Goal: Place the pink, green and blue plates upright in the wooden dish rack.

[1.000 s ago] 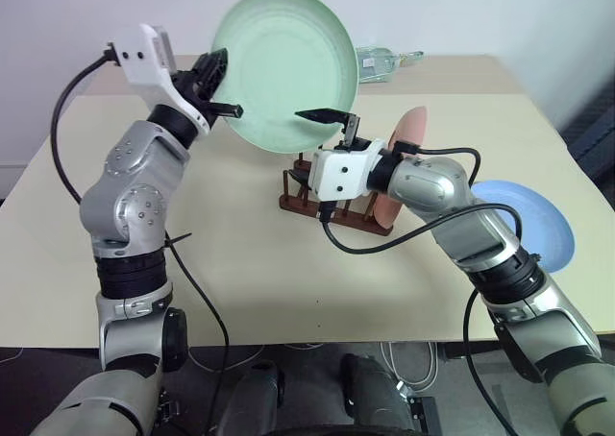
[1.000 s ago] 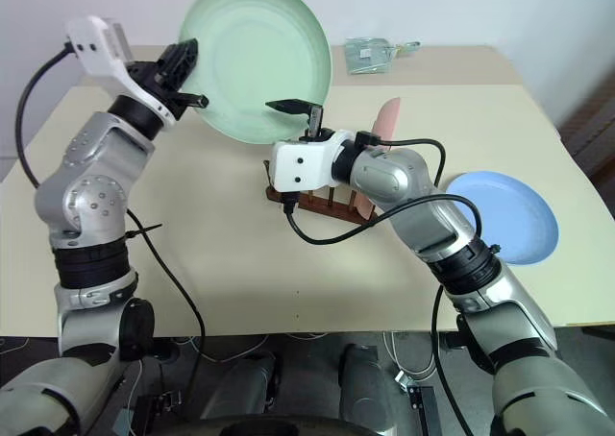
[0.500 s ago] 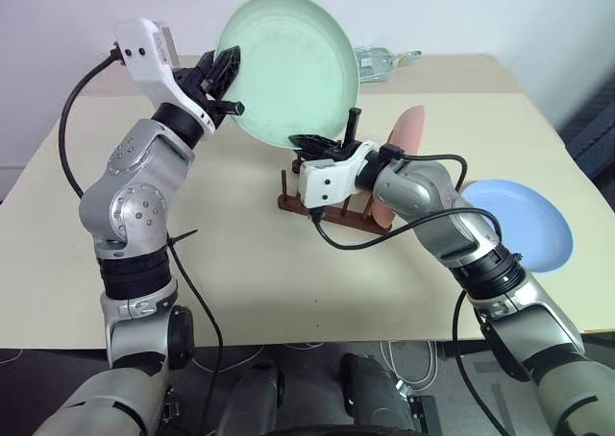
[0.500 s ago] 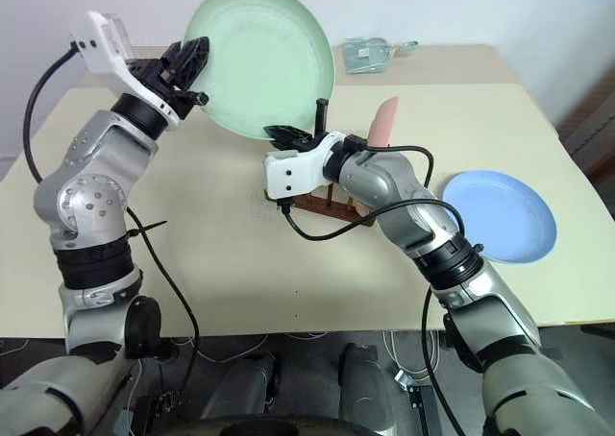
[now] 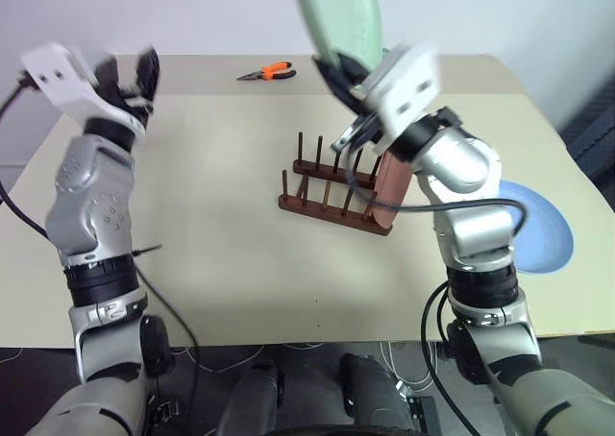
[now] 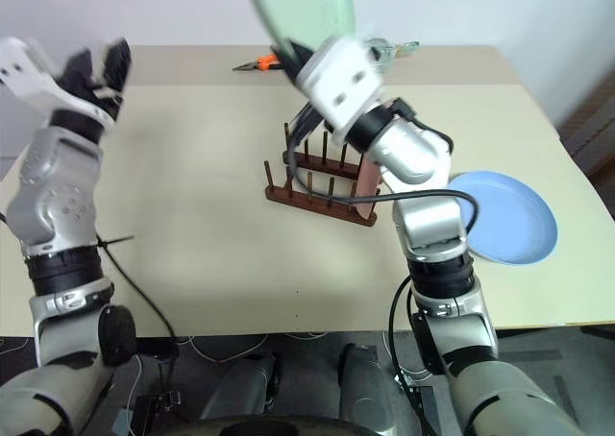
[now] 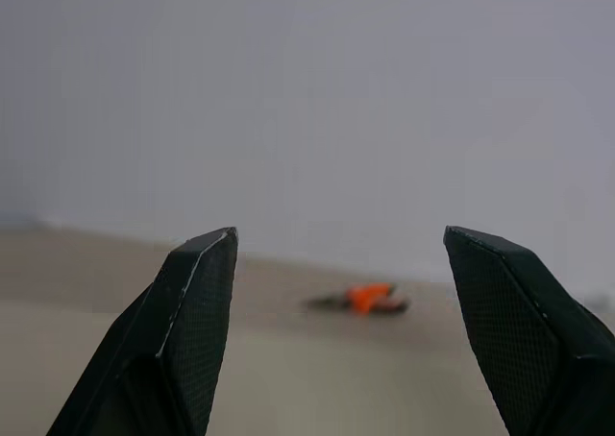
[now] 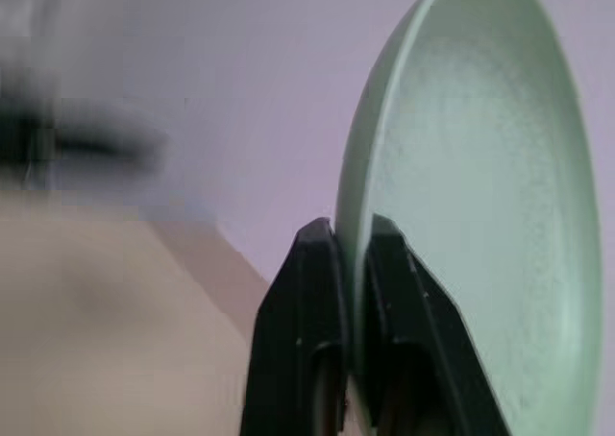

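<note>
Green plate (image 5: 338,18) raised above beige table (image 5: 211,225); pale wall (image 5: 192,13) behind.

Bright, even light; both raised arms motion-blurred.

Head eyes overlook table (image 5: 221,225); wrist cameras sight along pincers.

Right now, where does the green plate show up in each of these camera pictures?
Left eye: green plate at top centre, above the wooden dish rack.
Right eye: top centre, above the same rack.
Left wrist: not in it.
Right wrist: on edge, pinched in the right gripper.
Shared landmark: the rack.
</note>
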Controlling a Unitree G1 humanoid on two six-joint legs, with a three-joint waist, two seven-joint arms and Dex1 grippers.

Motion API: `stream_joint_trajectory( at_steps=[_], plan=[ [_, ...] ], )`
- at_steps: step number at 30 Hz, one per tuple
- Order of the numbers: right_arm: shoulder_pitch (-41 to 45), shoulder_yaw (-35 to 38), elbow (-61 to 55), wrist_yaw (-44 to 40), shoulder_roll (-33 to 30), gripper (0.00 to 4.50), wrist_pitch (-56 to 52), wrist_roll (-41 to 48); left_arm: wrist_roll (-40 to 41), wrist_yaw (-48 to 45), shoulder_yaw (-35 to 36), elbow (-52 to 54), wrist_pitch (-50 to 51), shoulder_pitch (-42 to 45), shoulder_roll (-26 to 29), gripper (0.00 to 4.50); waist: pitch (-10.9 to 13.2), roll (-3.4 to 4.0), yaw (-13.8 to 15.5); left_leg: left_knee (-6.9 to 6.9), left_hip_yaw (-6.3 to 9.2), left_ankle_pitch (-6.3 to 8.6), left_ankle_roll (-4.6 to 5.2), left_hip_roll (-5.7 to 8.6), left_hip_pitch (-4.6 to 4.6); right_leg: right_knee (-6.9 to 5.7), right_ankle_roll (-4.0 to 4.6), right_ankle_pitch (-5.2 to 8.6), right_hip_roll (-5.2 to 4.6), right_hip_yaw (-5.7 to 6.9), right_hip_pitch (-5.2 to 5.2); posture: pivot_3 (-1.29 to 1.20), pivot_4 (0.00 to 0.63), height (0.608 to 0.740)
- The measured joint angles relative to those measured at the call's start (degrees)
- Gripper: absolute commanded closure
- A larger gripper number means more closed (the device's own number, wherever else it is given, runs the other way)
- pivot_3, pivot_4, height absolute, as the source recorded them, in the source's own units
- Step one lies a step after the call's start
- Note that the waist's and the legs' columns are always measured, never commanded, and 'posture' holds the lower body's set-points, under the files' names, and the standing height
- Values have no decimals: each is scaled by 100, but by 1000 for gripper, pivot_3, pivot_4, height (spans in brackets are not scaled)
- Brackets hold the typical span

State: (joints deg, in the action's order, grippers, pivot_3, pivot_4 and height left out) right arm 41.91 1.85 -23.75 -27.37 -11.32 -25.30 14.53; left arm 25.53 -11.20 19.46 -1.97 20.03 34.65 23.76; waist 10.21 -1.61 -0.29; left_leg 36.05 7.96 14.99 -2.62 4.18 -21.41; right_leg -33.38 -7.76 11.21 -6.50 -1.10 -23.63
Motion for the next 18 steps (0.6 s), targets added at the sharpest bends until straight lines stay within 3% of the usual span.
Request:
stream_joint_trajectory(
  at_steps=[3, 7, 13, 18],
  plan=[
    [-98, 628, -683, 586, 355, 4500, -1298, 1423, -341, -291, -492, -108, -237, -405, -90, 1007, 1, 2, 6, -1, 2, 0, 0, 0, -2, -1, 4, -2, 0, 0, -3, 0, 150, 740],
    [-208, 1364, -1105, 2021, 999, 4500, -2438, 3081, -1042, -869, -1301, -164, -943, -950, -20, 1007, -5, 21, -61, -14, -10, 0, 0, -4, 3, -14, 7, -3, 0, -10, -21, 0, 150, 740],
    [-411, 1687, -1137, 3798, 1200, 4500, -3068, 4417, -1383, -1585, -1768, -502, -1463, -1479, 45, 1007, -3, 25, -62, -13, -23, 0, 1, -6, -6, -38, 11, -5, 0, -20, -48, 0, 150, 740],
    [-525, 1617, -1138, 4557, 1119, 4500, -3126, 5133, -1389, -1812, -1787, -658, -1598, -1487, 67, 1007, -3, 24, -48, -8, -23, 0, 2, -6, -6, -36, 10, -5, -1, -19, -43, 0, 150, 740]
  ],
)
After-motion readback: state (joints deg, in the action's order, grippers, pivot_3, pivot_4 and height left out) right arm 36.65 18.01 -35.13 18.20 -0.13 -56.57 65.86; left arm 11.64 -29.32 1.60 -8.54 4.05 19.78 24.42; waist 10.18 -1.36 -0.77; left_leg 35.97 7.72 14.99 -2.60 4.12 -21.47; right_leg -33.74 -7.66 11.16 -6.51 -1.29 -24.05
